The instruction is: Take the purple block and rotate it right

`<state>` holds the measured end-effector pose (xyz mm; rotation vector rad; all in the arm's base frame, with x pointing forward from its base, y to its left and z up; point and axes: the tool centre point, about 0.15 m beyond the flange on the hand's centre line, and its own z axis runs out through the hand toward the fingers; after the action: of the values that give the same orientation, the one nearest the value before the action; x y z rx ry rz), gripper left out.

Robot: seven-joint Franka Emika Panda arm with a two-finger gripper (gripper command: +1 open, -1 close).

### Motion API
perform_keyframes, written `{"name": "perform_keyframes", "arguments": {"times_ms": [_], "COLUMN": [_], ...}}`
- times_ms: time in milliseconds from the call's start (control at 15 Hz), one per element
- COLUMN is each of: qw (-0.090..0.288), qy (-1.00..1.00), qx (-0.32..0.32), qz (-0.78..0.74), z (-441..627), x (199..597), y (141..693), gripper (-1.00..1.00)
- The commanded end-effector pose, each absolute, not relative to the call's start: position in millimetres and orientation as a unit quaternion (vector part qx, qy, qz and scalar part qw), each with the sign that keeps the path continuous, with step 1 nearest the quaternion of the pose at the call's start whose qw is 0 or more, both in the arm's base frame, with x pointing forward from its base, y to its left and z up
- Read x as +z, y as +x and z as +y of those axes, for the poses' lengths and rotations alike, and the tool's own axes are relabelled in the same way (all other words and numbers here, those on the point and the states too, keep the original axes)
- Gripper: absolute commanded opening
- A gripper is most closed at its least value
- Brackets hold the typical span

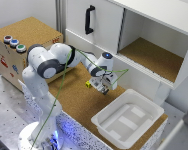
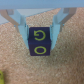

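In the wrist view the purple block (image 2: 39, 41) is a dark cube with yellow symbols on two faces. It sits between my two light-blue fingers (image 2: 23, 27), which press against its two sides. My gripper (image 2: 40, 42) is shut on it. In the exterior view my gripper (image 1: 105, 89) points down at the cork surface (image 1: 79, 97) in front of the cabinet, and the block is mostly hidden between the fingers. The block is held clear above the cork.
A small yellow block (image 1: 88, 84) lies on the cork close to the gripper, toward the exterior view's left; its corner shows in the wrist view (image 2: 2, 76). A white bin (image 1: 126, 117) stands at the front right. A white cabinet (image 1: 144, 50) with an open shelf is behind.
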<state>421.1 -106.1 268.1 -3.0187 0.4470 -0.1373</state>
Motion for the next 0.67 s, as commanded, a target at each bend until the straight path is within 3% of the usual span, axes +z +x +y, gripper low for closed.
{"name": "perform_keyframes", "arguments": {"times_ms": [0,133,267,400,600], "qw": [0.038,0.001,0.009,-0.026,-0.03], "qy": [-0.967,-0.962,-0.943,-0.92,-0.891], "qx": [-0.011,0.01,0.035,0.037,0.02], "qz": [0.251,0.273,0.331,0.389,0.453], "z": [-101.8,-112.1,-136.3,-151.5,-157.7], "x": [287.5,273.3,260.6,257.1,250.5], "y": [399.8,401.7,401.1,398.4,397.9], "gripper": [-1.0,-1.0,-1.0,-1.0,-1.0]}}
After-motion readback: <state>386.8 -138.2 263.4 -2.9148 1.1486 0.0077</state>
